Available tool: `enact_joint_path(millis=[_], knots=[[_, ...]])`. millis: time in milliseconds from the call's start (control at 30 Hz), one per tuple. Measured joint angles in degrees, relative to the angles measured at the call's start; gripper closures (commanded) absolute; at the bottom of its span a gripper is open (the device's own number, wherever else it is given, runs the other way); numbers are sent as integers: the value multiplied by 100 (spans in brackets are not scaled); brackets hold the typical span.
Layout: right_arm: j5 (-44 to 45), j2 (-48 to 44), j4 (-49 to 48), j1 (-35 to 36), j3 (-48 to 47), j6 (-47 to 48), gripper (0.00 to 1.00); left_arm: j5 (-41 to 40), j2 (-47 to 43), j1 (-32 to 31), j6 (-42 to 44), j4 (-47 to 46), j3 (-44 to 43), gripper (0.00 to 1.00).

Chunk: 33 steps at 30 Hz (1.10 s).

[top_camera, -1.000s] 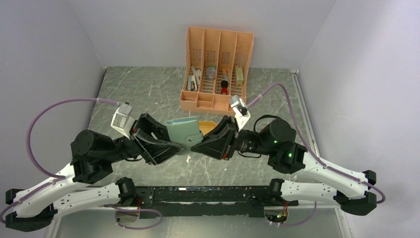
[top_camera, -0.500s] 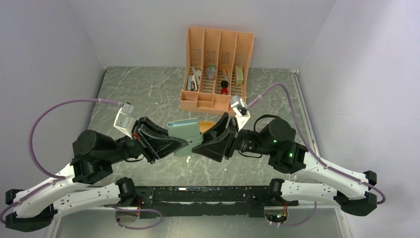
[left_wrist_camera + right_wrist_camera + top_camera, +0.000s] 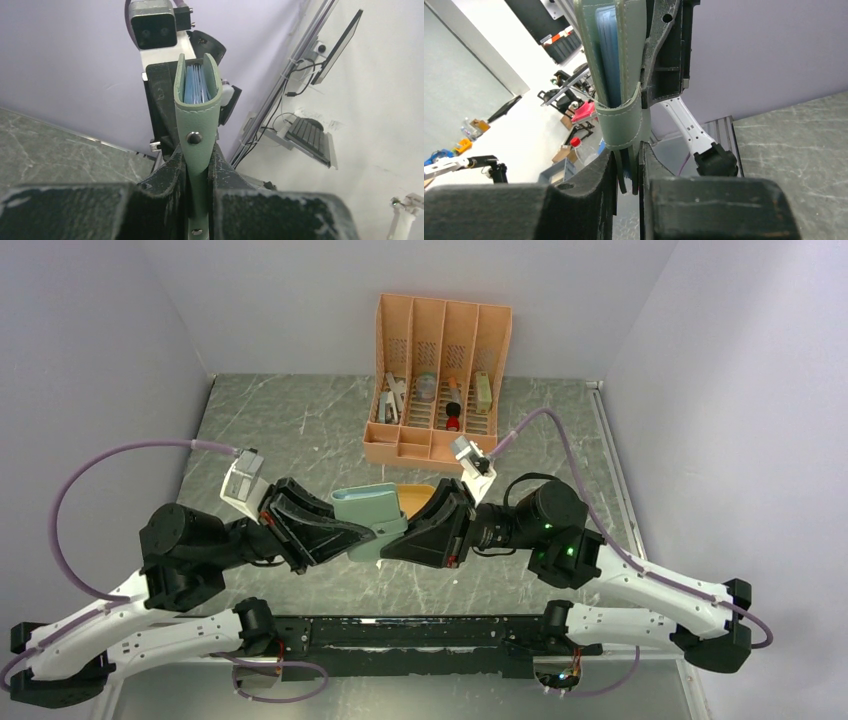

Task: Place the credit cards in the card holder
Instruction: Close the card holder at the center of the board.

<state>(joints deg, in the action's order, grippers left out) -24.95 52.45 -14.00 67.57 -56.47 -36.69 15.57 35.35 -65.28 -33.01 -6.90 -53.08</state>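
Top external view: two robot arms meet nose to nose above the middle of the tabletop (image 3: 290, 430), toward its near edge, sharing one small load. On the left, the left gripper (image 3: 355, 536) is clamped on the grey-green card holder (image 3: 366, 508), which hangs clear of the marble instead of lying on it.

The left wrist view shows how. The fingers squeeze the spine (image 3: 194, 137) with its metal rivets, pinning the folded holder on edge with its open side facing away from the wrist. Inside the fold sit the cards (image 3: 196, 91), pale blue-white edges packed between the covers, too tight to count.

On the right, the right gripper (image 3: 393, 543) meets the same holder from the opposite side. Its fingers are drawn to a narrow slot and, in the right wrist view, appear to pinch the holder's edge just under the strap loop. The two-sided hold looks meant to steady the thin wallet and press the covers shut around the cards.

Just behind the holder, partly hidden by it and by the right gripper, lies an orange tray (image 3: 422, 494), the nearest thing to strike if the holder is lowered. Well apart, at the tabletop's far edge, a tall orange organizer (image 3: 440, 340) stands with small odds and ends in its slots. The tightest crowding is between the grippers themselves, which have little room to shift.
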Motion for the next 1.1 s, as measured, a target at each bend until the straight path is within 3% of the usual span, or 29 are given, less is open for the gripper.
enact_joint_path(millis=[133, 300, 433, 767, 967, 1100], knots=[[-15, 15, -173, -2, 48, -59, 100, -37, -4, -2, -96, -52, 0, 55], [142, -9, -149, -2, 101, -90, 100, -2, -22, -9, -140, -50, 0, 44], [330, -133, -118, -2, 155, -85, 100, 0, -66, -9, -153, -26, 2, 44], [612, -284, -105, -2, 186, -31, 100, -238, -199, -9, -170, 140, 44, 62], [662, -275, -103, -2, 186, -9, 100, -313, -105, -9, -184, 251, 44, 62], [719, -267, -81, -2, 186, 11, 100, -310, 11, -9, -205, 249, 44, 69]])
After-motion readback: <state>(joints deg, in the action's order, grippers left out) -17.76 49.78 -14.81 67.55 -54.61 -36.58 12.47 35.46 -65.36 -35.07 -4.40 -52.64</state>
